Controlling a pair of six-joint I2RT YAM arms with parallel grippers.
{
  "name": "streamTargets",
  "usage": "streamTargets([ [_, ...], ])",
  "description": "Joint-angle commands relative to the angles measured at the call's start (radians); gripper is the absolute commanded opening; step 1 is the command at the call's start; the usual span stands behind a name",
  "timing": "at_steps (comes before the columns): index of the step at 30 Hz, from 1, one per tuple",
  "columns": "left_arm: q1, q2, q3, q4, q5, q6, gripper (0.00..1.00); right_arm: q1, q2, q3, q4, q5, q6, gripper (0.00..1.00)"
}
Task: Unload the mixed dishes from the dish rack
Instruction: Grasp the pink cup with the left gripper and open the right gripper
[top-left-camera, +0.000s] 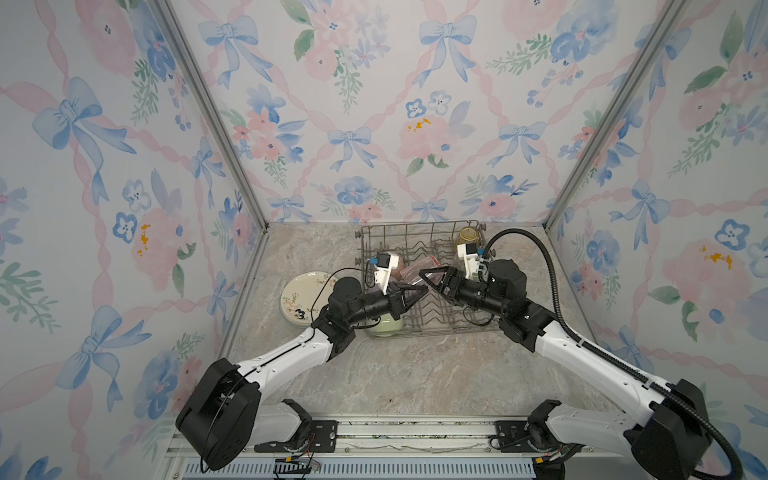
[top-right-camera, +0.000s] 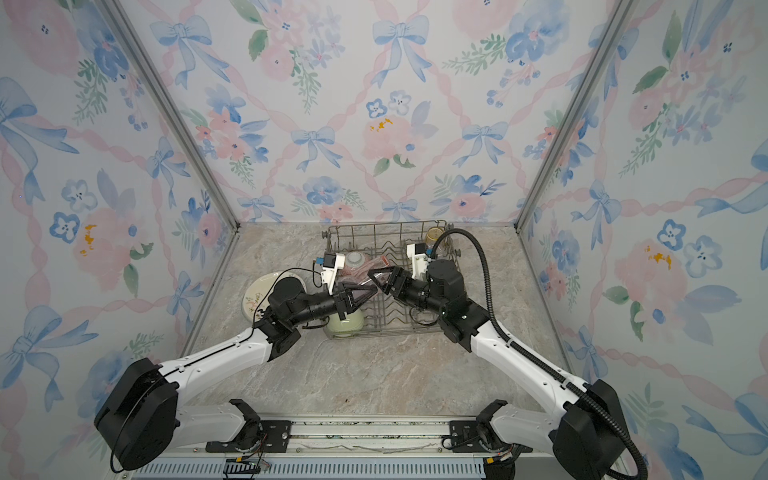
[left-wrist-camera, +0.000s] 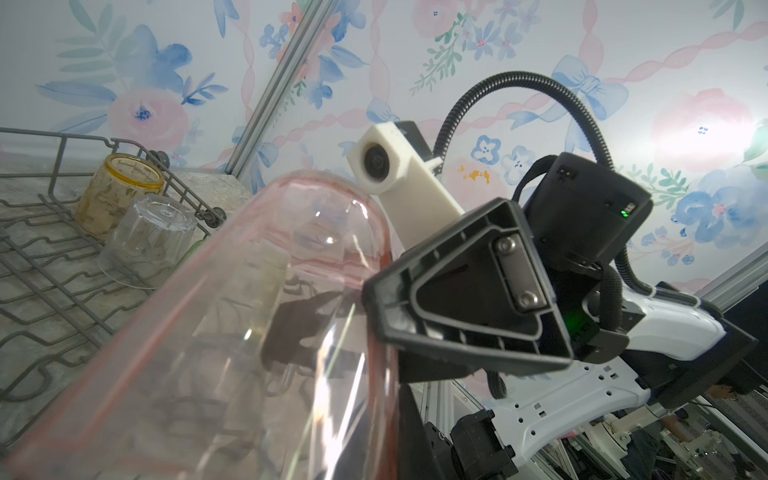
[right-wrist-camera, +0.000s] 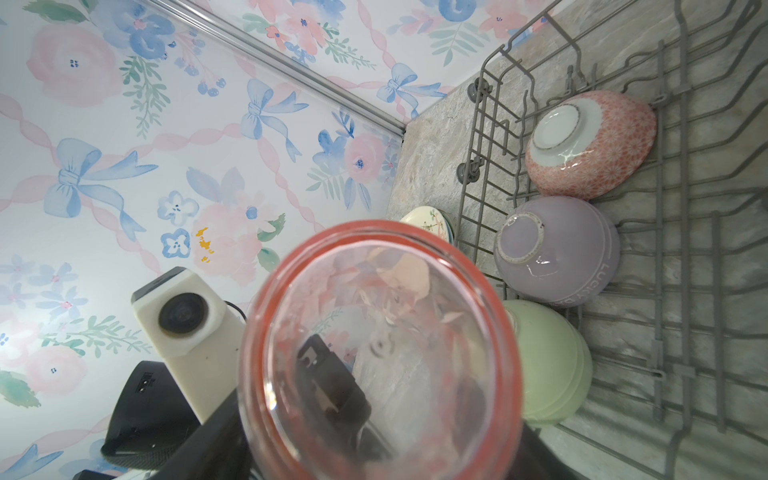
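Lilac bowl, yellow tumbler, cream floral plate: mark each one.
Lilac bowl (right-wrist-camera: 557, 253): right wrist view, on its rounded side wall.
Yellow tumbler (left-wrist-camera: 104, 191): left wrist view, on its side wall.
Cream floral plate (top-left-camera: 303, 291): in a top view, on its painted face.

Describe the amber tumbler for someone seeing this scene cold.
Start at the grey wire dish rack. The amber tumbler sits in its far right corner. Only it is yellow; the clear tumbler beside it is colourless.

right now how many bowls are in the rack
3, in a row inside the rack: pink bowl at the back, lilac bowl in the middle, green bowl at the front. more may be hidden
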Motion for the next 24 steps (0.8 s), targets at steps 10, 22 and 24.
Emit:
streamTargets([
  [10, 0.001, 0.0, 0.015, -0.063, -0.148, 0.0, 0.0, 0.003, -0.094, 0.005, -0.183, 0.106, -0.115, 0.81],
  [22, -0.007, 0.0, 0.093, -0.195, -0.277, 0.044, 0.0, 0.002, -0.153, -0.007, -0.262, 0.186, -0.163, 0.99],
  [24, -0.008, 0.001, 0.098, -0.218, -0.305, 0.052, 0.0, 0.002, -0.148, -0.005, -0.275, 0.195, -0.166, 0.99],
])
